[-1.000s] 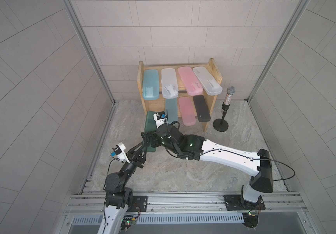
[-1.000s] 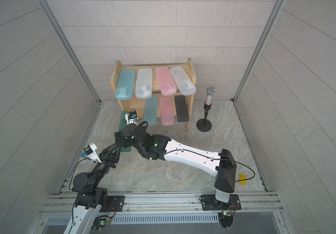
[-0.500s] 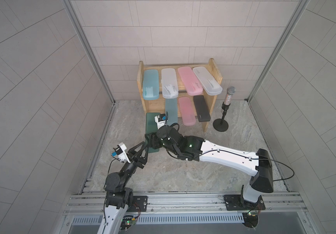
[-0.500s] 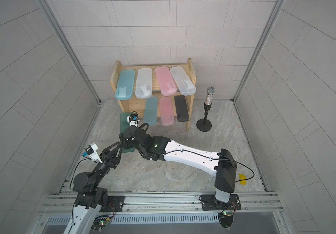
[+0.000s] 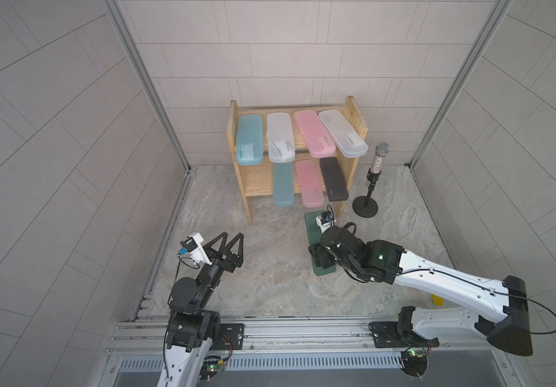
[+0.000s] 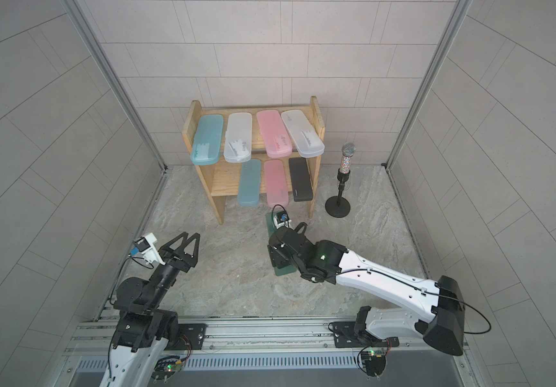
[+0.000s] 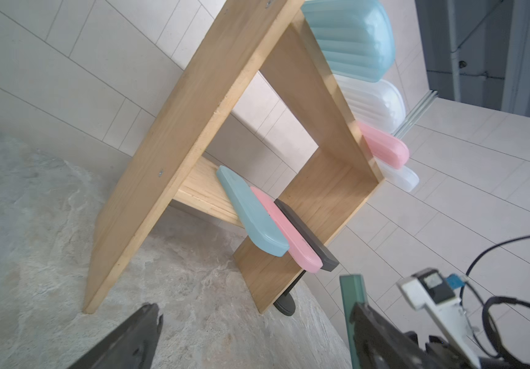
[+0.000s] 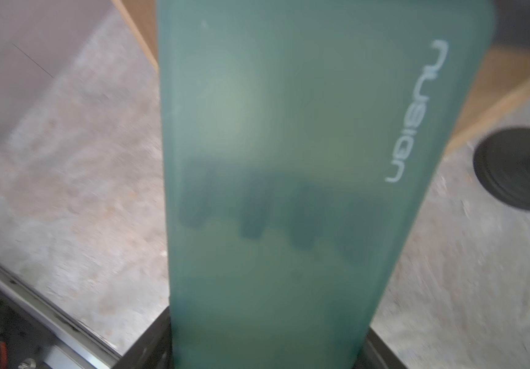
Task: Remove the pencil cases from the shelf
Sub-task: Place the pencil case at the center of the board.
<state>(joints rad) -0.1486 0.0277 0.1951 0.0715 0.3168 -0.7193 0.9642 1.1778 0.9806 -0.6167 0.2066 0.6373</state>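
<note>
I count 7 pencil cases [image 5: 313,137] on shelf [image 5: 233,134]: 4 upper, 3 lower | right gripper [image 5: 320,259] clamps 1 green case [image 5: 312,224], shelf's 5 o'clock | left gripper [image 5: 232,235] agape | logo [image 8: 417,111]: right wrist only

I see a glittery microphone [image 5: 381,155] in both top views, upright on a thin black stand with a round black base [image 5: 365,207]. It stands towards the back right corner of the marbled grey worktop [image 5: 270,288]. Pale tiled walls [image 5: 286,50] close in three sides. A small yellow piece [image 5: 437,300] lies near the front right, just behind the aluminium rail [image 5: 303,330].
</note>
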